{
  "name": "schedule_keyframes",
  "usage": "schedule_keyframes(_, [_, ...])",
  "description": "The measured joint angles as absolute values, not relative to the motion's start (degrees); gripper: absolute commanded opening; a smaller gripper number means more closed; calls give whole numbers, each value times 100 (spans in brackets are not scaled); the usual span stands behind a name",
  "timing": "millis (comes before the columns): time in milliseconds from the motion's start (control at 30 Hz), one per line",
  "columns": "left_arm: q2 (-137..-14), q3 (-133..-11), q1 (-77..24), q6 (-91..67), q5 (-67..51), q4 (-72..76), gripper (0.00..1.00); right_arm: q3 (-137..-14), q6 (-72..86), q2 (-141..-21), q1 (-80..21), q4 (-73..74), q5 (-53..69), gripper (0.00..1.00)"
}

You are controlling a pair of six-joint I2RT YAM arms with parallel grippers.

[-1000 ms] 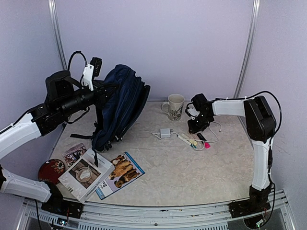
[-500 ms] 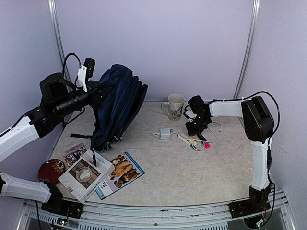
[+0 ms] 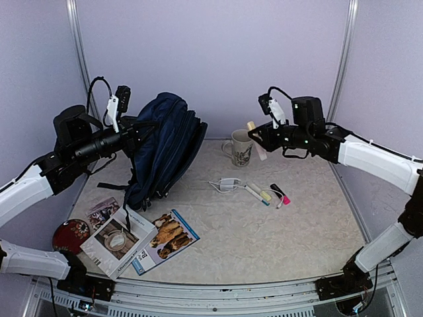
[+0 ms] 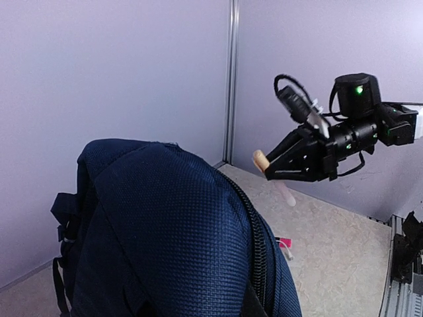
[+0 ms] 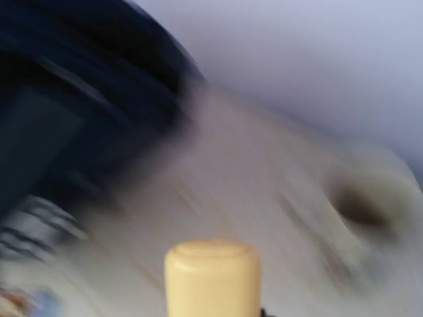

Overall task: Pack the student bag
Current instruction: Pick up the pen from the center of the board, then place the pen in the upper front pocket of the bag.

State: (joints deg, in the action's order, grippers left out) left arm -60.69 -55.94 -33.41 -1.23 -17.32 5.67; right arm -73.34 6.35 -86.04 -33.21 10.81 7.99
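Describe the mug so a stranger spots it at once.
Find the navy backpack on the left. Right of it, at the far edge of the table, stands a cream mug. It is the only cup, with a dark drawing on its side and its handle facing the backpack.

Lab test booth, to judge by plain lilac walls [image 3: 211,59], metal posts [image 3: 342,66] at 11 and 1 o'clock, table [image 3: 284,231] on rail [image 3: 218,290] at 6.

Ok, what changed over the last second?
The right pincer closed on a cream-capped marker, lifted it off the table and swung it toward the student bag. The left pincer still holds the bag upright. The mug and magazines have not moved.
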Motion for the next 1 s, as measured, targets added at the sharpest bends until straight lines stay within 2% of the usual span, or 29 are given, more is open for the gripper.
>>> schedule_keyframes(100, [-6073,-5586,-3341,-126,-1769,569,0,-7190,565,-8246,-3706,-58,1352,0])
schedule_keyframes(333, [-6073,-5533,-3341,-148,-1831,631,0,-7413,696,-8654,-4123,-1789,2375,0])
schedule_keyframes(500, [-6080,-5529,-3341,-167,-1844,642,0,-7183,891,-9240,-4523,-3854,3221,0])
schedule_keyframes(700, [-6080,-5520,-3341,-176,-1863,648,0,-7223,1273,-10350,-4858,-6016,3483,0])
schedule_keyframes(833, [-6071,-5516,-3341,-174,-1868,648,0,-7319,1341,-10881,-4851,-6348,3472,0])
schedule_keyframes(1000, [-6005,-5461,-3336,-176,-1874,661,0,-7199,847,-10866,-4818,-6252,3317,0])
